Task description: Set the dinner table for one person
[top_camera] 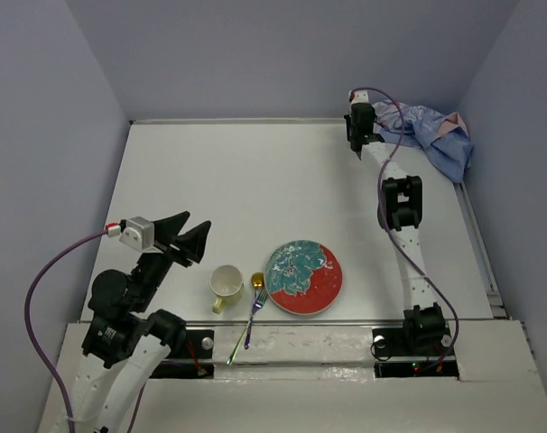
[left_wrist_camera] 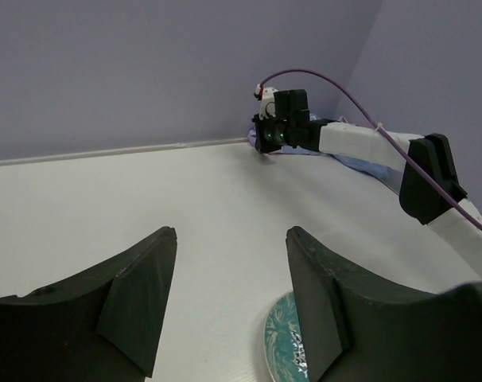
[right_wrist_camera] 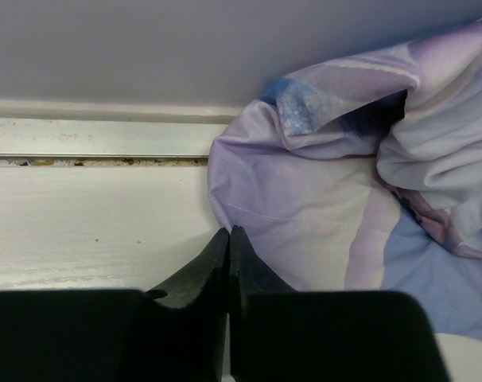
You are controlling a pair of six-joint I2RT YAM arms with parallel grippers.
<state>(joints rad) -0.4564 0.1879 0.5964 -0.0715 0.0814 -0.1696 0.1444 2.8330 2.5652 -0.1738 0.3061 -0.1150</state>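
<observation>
Finds the bench [top_camera: 255, 180], a large matte white top, filling the enclosure from the arm bases to the far wall. Locates the left tool [left_wrist_camera: 231, 239] raised above the near-left part of the bench, fingers well apart, nothing between them and nothing in contact. Locates the right tool [right_wrist_camera: 228, 232] at the far right corner, at the end of a fully stretched arm, tip down at the bench surface. Records its fingers pressed together with only a hairline between them, tips right at the left edge of a crumpled blue and lilac printed cloth [top_camera: 436, 135]. Cannot tell whether a fold of that cloth is caught between the tips. Notes the cloth bunched against the far wall and the right wall, partly on the bench rail. Places a round plate [top_camera: 302, 277], teal-patterned with a red lower section, flat on the bench near the front edge, about centre. Places a pale yellow cup [top_camera: 227, 281] to the left of the plate, standing upright with the opening facing the camera and the handle toward the near edge. Places iridescent cutlery [top_camera: 255, 302] between cup and plate, just beside the plate rim, handles slanting toward the near edge. Confirms cup, cutlery and plate well apart from both tools.
</observation>
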